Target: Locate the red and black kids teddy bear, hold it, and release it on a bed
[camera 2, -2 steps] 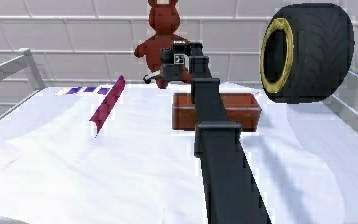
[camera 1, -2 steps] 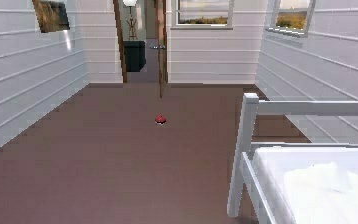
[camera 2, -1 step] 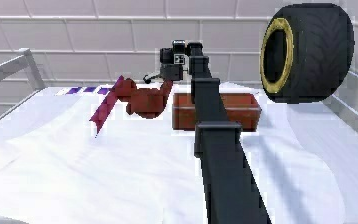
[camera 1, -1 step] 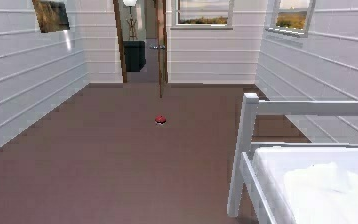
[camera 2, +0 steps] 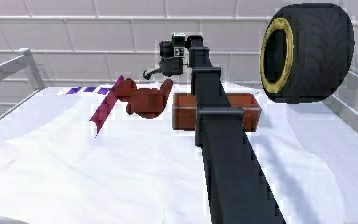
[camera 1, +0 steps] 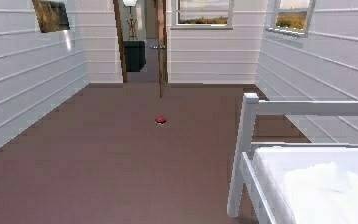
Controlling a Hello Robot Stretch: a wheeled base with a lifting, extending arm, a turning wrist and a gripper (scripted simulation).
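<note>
Gripper (camera 2: 152, 74) end clear of red lump (camera 2: 143, 99), maybe bear

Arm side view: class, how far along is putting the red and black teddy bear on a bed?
Looks done: the dark square arm reaches over the white-sheeted bed. In hand: nothing; a red and dark rounded shape, likely the bear, lies on the bed, clear of the gripper. Left: nothing.

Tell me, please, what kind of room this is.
Probably a bedroom in a house. A white-framed bed with white bedding stands on a dark wooden floor. The pale panelled walls have windows, and an open doorway leads to another room.
</note>
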